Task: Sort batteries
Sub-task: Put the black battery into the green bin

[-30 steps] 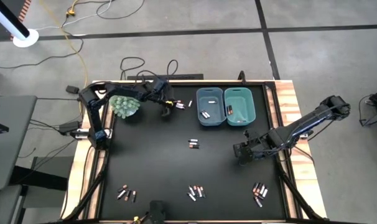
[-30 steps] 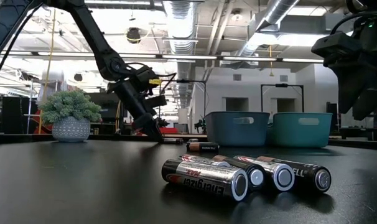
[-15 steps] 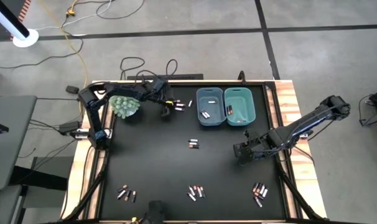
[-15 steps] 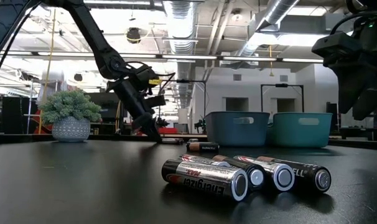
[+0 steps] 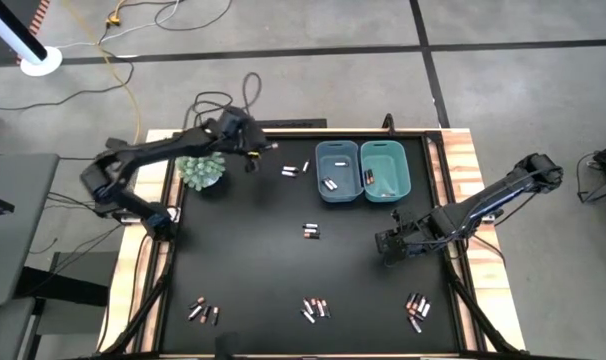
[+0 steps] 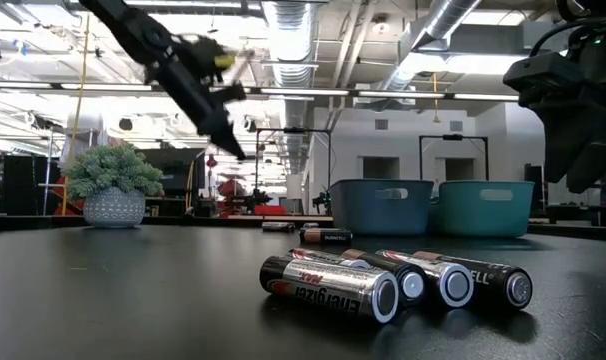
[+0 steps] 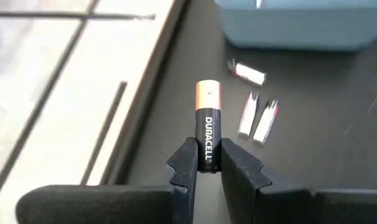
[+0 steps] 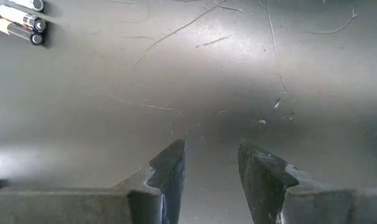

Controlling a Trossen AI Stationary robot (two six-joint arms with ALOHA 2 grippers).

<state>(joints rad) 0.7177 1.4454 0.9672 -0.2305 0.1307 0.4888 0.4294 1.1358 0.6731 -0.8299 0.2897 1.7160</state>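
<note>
My left gripper (image 7: 206,149) hangs above the table's far left part, near the plant, shut on a black battery (image 7: 207,118) with a copper end. Below it, three silvery batteries (image 7: 255,117) lie on the black table beside the left blue bin (image 5: 321,165). The teal bin (image 5: 407,172) stands right of that one; both hold a few batteries. More batteries lie in small groups at mid-table (image 5: 310,231) and along the near edge (image 5: 314,308). My right gripper (image 8: 210,155) hovers open over bare table at the right. My left gripper pinches the battery's black end (image 7: 206,157) between its two fingers, which lie along the battery. The copper end (image 7: 208,93) sticks out past the fingertips. The battery is lifted clear of the table and slants downward with the fingers.
A small potted plant (image 5: 201,170) stands at the far left, close under my left arm. Battery groups lie near the front left (image 5: 203,312) and front right (image 5: 417,308). The wooden table border (image 7: 132,106) runs just beside my left gripper.
My left gripper has risen from the table beside the silvery batteries and drawn back toward the far left corner, most of it in the last half second. The silvery batteries stay where they lay.
</note>
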